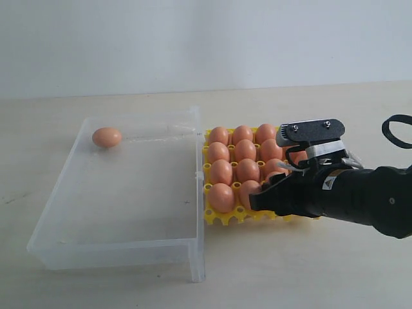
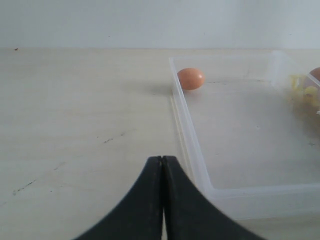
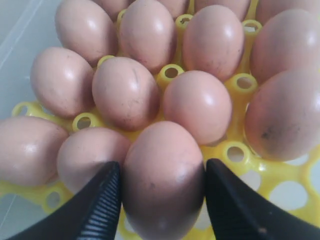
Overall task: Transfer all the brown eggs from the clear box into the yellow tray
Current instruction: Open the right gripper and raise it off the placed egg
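Right claw (image 3: 161, 167) tight around one brown egg (image 3: 162, 195), yellow tray (image 3: 236, 154) beneath partly hidden; left claw (image 2: 162, 161) pressed together.

Brown eggs (image 1: 244, 150): thirteen countable in the exterior view. That's one lone egg (image 1: 107, 137) in the box and twelve in the tray; the arm hides the tray's far side, so the full tray count can't be told. Clear box (image 1: 51, 239): one. Yellow tray (image 1: 222, 219): one. Grippers: two, the right gripper (image 1: 270, 187) and the left gripper (image 2: 161, 160), the latter seen only from its own wrist camera. Gripped egg (image 3: 162, 185) between the right fingers: one, above the tray.
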Robot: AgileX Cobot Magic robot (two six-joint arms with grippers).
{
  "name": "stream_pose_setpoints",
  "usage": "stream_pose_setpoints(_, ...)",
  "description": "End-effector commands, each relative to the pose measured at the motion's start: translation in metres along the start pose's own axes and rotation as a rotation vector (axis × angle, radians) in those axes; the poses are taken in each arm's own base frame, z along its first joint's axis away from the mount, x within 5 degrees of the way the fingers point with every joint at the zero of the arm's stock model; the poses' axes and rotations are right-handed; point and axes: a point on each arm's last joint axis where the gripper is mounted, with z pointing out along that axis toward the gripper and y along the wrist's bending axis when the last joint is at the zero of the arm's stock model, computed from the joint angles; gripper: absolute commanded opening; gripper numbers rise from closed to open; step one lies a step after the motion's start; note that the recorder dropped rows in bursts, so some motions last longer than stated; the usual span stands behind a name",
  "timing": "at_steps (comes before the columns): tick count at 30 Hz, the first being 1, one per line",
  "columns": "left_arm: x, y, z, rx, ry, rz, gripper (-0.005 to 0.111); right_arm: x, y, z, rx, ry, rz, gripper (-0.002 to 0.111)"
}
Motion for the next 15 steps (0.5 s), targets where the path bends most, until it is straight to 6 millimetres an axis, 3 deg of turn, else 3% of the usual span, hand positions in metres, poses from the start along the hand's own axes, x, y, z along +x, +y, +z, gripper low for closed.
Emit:
stream_pose_setpoints(1, -0.0018, -0.0002, -0.0008, 0.0, -0.014, 0.001, 0.0, -0.0046, -0.0008, 0.0004, 0.002, -0.03, -0.013, 0.0)
stream_pose_setpoints(15, -0.0018, -0.0002, -0.0008, 0.0, -0.014, 0.001, 0.0, -0.007, -0.0064, 0.0007, 0.017, -0.045, 0.001, 0.0)
